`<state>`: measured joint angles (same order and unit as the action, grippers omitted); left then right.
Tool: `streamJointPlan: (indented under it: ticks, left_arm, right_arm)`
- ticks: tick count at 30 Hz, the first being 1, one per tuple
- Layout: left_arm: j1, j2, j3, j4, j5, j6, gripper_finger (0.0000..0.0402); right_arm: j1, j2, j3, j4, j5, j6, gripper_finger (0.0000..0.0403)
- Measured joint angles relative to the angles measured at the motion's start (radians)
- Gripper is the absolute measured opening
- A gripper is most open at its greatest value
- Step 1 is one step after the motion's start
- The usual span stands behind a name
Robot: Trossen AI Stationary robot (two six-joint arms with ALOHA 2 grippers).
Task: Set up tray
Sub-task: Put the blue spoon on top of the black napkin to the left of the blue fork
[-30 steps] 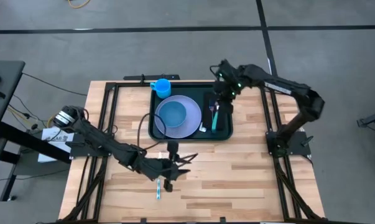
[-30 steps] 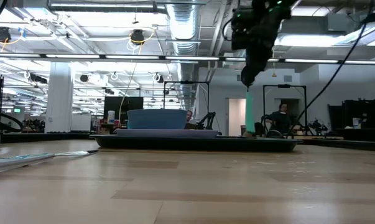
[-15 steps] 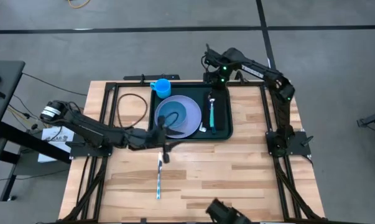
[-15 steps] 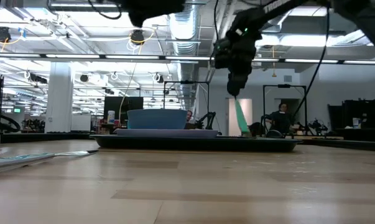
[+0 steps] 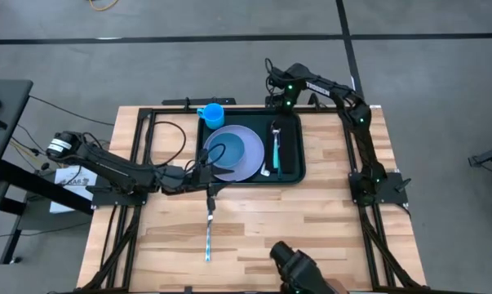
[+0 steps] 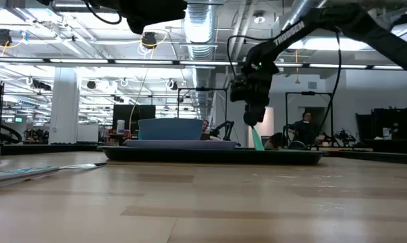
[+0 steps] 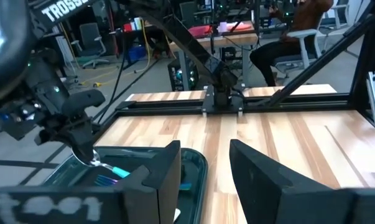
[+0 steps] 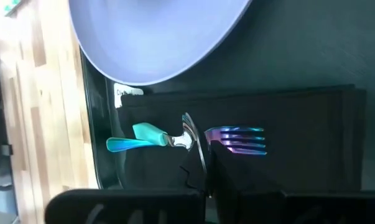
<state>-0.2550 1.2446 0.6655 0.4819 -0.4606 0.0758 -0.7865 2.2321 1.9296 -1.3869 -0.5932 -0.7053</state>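
The dark green tray [image 5: 250,175] sits at the far middle of the wooden desk [image 5: 311,220], long side across. On it lies a lavender plate [image 5: 247,155] with a blue bowl [image 5: 224,150] on its left part, and a blue cup [image 5: 212,113] stands at the tray's far left corner. On the right part of the tray is a flat black napkin [image 5: 288,151]; a teal-handled spoon [image 5: 279,147] is held above it by the right gripper, and a fork [image 8: 237,139] with iridescent tines rests on the napkin near the spoon's bowl end.

The right gripper [image 5: 280,102] hangs over the tray's far right corner, above the far end of the napkin. In its wrist view the fingers [image 8: 218,180] look closed on the spoon's bowl end. From desk level the gripper [image 6: 252,115] is up off the tray, with the teal handle [image 6: 257,140] slanting just below it.

The left gripper [image 5: 206,174] reaches in high above the tray's near left edge, beside the bowl. Its fingers [image 7: 168,171] stand apart, released and empty.

Another blue-handled utensil [image 5: 208,233] lies alone on the bare desk, nearer than the tray. A dark object [image 5: 299,269] pokes in at the near edge of the desk.
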Motion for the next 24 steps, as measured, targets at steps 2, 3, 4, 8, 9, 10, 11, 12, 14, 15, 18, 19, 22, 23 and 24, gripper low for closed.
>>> streamJointPlan:
  ticks: [2, 3, 4, 8, 9, 10, 11, 12, 14, 15, 18, 19, 22, 23, 24]
  left_arm:
    - [0.000, 0.000, 0.000, 0.000, 0.000, 0.000, 0.0128]
    - [0.000, 0.000, 0.000, 0.000, 0.000, 0.000, 0.0128]
    - [0.000, 0.000, 0.000, 0.001, -0.001, 0.001, 0.0128]
    - [0.000, 0.000, 0.000, 0.001, -0.001, 0.001, 0.0128]
    - [0.000, 0.000, 0.000, 0.001, -0.001, 0.002, 0.0128]
    - [0.000, 0.000, 0.000, 0.001, -0.001, 0.003, 0.0128]
    - [0.000, 0.000, 0.000, 0.001, -0.002, 0.003, 0.0128]
    - [0.000, 0.000, 0.000, 0.001, -0.002, 0.003, 0.0128]
    - [0.000, 0.000, 0.000, 0.001, -0.003, 0.003, 0.0128]
    - [0.000, 0.000, 0.000, 0.001, -0.003, 0.003, 0.0128]
    - [0.000, 0.000, 0.000, 0.001, -0.004, 0.004, 0.0128]
    - [0.000, 0.000, 0.000, 0.001, -0.003, 0.004, 0.0128]
    - [0.000, 0.000, 0.000, 0.001, -0.003, 0.004, 0.0128]
    - [0.000, 0.000, 0.000, 0.001, -0.003, 0.004, 0.0128]
    - [0.000, 0.000, 0.000, 0.001, -0.003, 0.004, 0.0128]
  right_arm:
    - [-0.001, 0.013, 0.004, 0.003, -0.004, -0.006, 0.0000]
    - [-0.001, 0.015, 0.004, 0.004, -0.004, -0.009, 0.0000]
    - [-0.001, 0.015, 0.005, 0.004, -0.003, -0.022, 0.0000]
    - [-0.002, 0.009, 0.005, 0.005, -0.002, -0.040, 0.0000]
    - [-0.003, 0.005, 0.007, -0.001, 0.003, -0.040, 0.0000]
    - [-0.006, 0.001, 0.015, -0.013, 0.007, -0.040, 0.0000]
    - [-0.008, -0.001, 0.025, -0.029, 0.014, -0.041, 0.0000]
    - [-0.009, -0.001, 0.038, -0.047, 0.022, -0.041, 0.0000]
    - [-0.011, -0.001, 0.070, -0.087, 0.027, -0.041, 0.0000]
    - [-0.012, -0.001, 0.091, -0.110, 0.027, -0.041, 0.0000]
    - [-0.002, -0.003, 0.154, -0.160, 0.005, -0.040, 0.0000]
    - [0.003, -0.003, 0.173, -0.172, -0.007, -0.040, 0.0000]
    - [0.019, -0.004, 0.218, -0.183, -0.047, -0.038, 0.0000]
    - [0.025, -0.004, 0.226, -0.183, -0.063, -0.038, 0.0000]
    - [0.029, -0.004, 0.231, -0.182, -0.080, -0.039, 0.0000]
